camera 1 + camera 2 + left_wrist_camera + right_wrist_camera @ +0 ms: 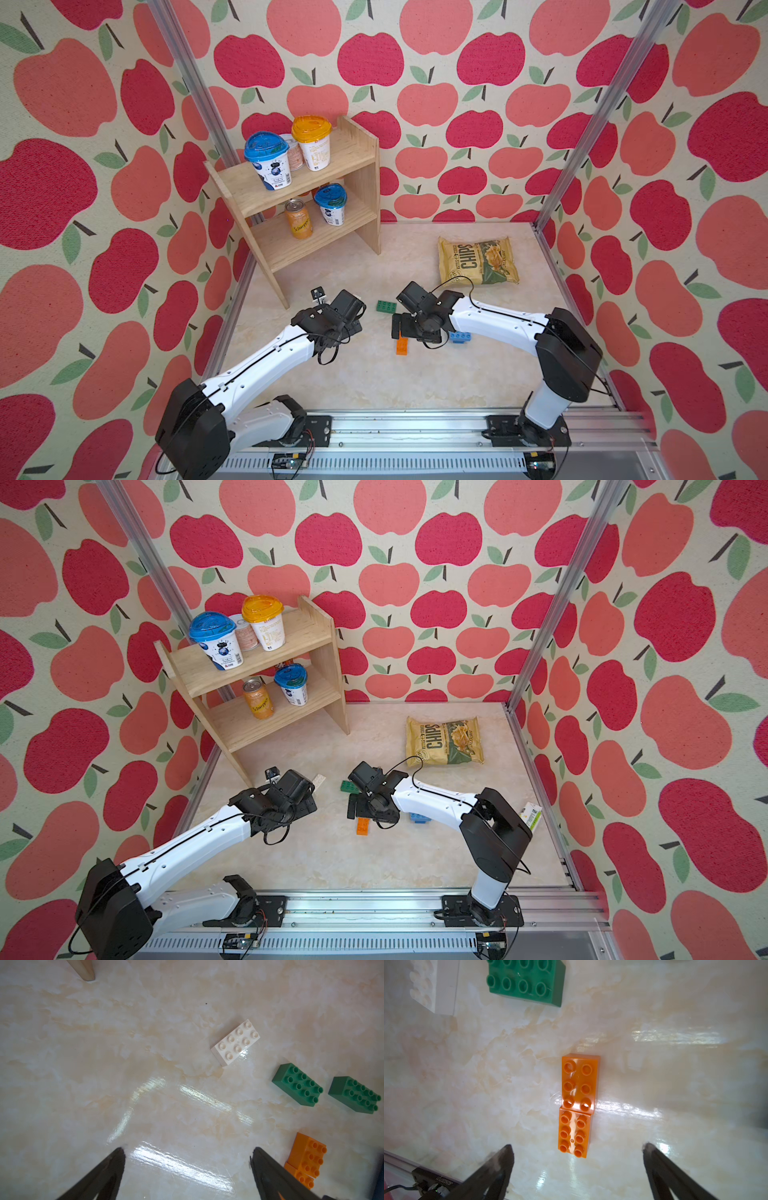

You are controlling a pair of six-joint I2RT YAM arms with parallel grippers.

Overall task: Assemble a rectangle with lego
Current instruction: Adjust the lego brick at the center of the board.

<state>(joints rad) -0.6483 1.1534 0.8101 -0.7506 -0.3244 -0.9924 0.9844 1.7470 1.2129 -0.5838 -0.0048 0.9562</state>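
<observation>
Since neither side grips anything, both sets of jaws stand spread wide. My left end effector (pixel 188 1153) hangs over bare worktop (pixel 104 1064). My right end effector (pixel 577 1147) hovers just short of the orange bricks (pixel 576 1105), touching neither. Those two lie studs up, end to end in one line, one seeming to lap the other's end; I judge this a started edge of the rectangle. With the dial centred on that pair in a top view, a green brick (pixel 386 306) lies at 12 o'clock and a blue brick (pixel 460 336) at 3 o'clock, part hidden under my right arm. The left wrist view adds a second green brick (pixel 355 1095) and the white brick (pixel 235 1043), loose, apart and studs up, so ready for pressing. I read the right's wide stance as set to straddle the pair's narrow width, while the left stands clear to leave room.
</observation>
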